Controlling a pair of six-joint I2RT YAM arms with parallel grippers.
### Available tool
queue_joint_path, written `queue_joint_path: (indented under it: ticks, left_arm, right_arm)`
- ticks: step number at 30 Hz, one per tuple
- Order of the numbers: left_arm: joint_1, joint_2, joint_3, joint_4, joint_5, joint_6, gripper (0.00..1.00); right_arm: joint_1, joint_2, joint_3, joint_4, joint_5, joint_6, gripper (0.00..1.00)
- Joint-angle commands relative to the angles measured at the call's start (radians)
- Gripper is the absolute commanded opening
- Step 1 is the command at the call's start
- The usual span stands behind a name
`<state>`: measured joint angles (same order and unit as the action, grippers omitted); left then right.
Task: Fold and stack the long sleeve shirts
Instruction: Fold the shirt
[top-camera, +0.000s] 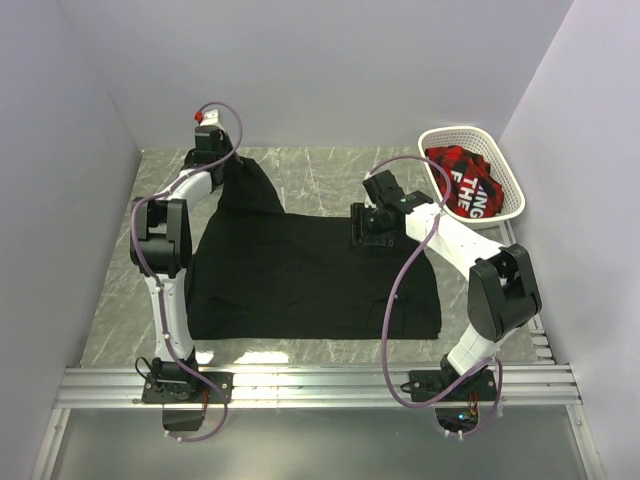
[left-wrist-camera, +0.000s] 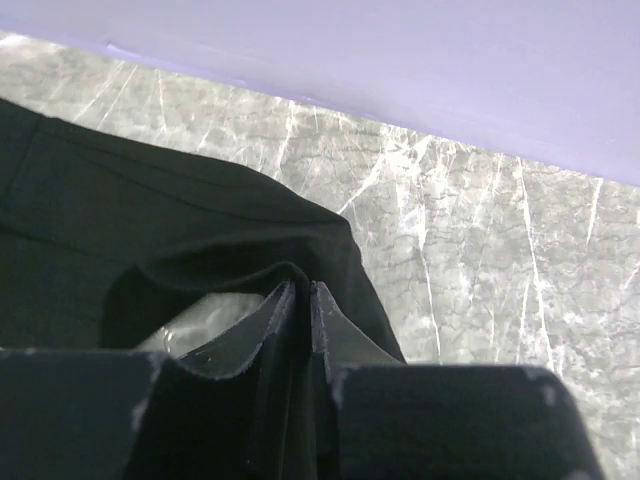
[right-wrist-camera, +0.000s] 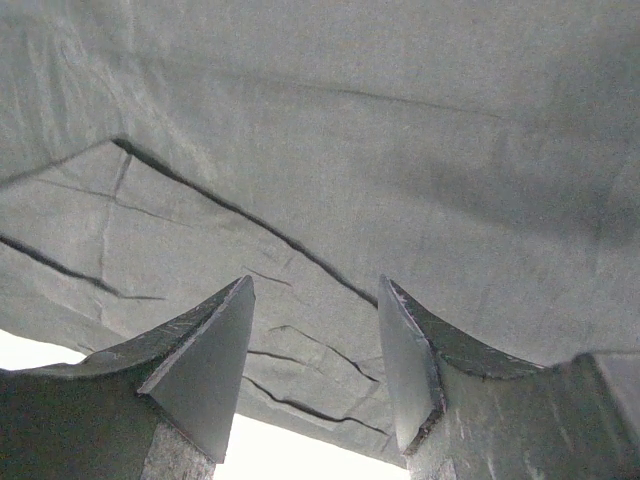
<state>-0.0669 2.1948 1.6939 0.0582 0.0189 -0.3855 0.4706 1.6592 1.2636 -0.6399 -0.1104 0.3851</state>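
At the marble table's (top-camera: 330, 185) far left, left gripper (left-wrist-camera: 303, 292) pinching the black shirt's (top-camera: 300, 280) edge, right gripper (right-wrist-camera: 315, 285) hovering above the fabric, jaws spread apart

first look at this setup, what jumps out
A big black shirt lies spread across the middle of the marble table. The left gripper is pinched on a strip of it at the far left, while the right gripper hangs open over the shirt's right side. A white basket at the far right holds red plaid cloth.
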Motion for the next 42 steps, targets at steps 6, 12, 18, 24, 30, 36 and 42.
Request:
queue_joint_path:
  ticks: [6,12,18,24,30,36,42]
  left_arm:
    - [0.004,-0.010,-0.011,0.097,0.078,-0.007,0.12]
    - [0.004,0.008,0.030,0.106,0.096,-0.012,0.13]
    - [0.004,0.121,0.161,0.071,0.144,-0.053,0.14]
    - [0.004,0.171,0.191,0.112,0.187,-0.131,0.34]
    - [0.004,0.112,0.188,0.080,0.171,-0.145,0.83]
    - [0.024,-0.068,0.118,-0.085,0.078,-0.200,0.93]
    - [0.064,-0.257,-0.086,-0.308,0.013,-0.328,0.88]
  right_arm:
    - [-0.039,-0.009,0.115,0.003,0.129,0.061,0.59]
    - [-0.141,0.034,0.169,0.049,0.162,0.182,0.57]
    - [-0.168,0.071,0.177,0.077,0.169,0.225,0.57]
    - [-0.176,0.070,0.166,0.094,0.167,0.202,0.59]
    - [-0.179,0.073,0.191,0.097,0.184,0.164,0.63]
    - [-0.184,0.056,0.207,0.077,0.199,0.133,0.63]
    - [-0.193,0.036,0.198,0.056,0.187,0.121,0.61]
